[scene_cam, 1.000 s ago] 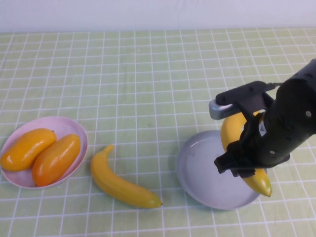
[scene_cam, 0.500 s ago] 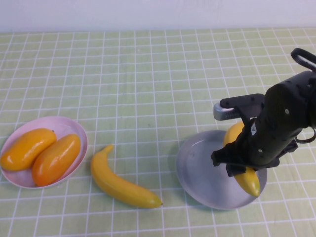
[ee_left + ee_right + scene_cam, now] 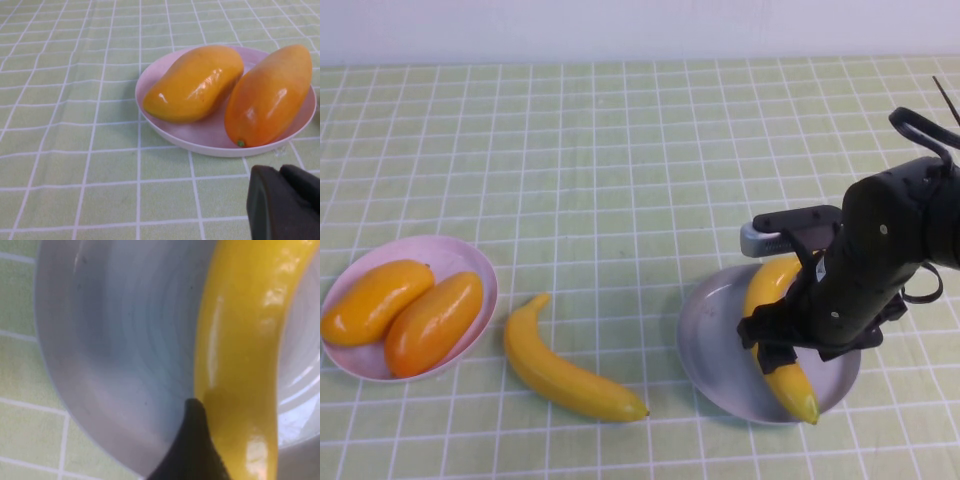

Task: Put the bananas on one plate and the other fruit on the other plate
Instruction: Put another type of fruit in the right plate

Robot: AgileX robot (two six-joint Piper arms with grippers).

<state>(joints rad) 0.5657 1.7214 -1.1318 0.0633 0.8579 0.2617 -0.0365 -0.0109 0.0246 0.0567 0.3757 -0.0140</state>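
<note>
right hand [image 3: 782, 345] over grey-blue plate [image 3: 715, 345], fingers spread around banana [image 3: 775, 335] lying there, left hand [image 3: 285, 202] closed, empty

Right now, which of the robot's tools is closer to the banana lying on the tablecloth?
Hard to call. The right tool is over the grey-blue plate, above the other banana. The left tool sits by the pink plate; the loose banana lies between the plates.

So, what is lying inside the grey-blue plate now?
One banana lies in the grey-blue plate; the right gripper above covers its middle. The left gripper waits beside the pink plate.
</note>
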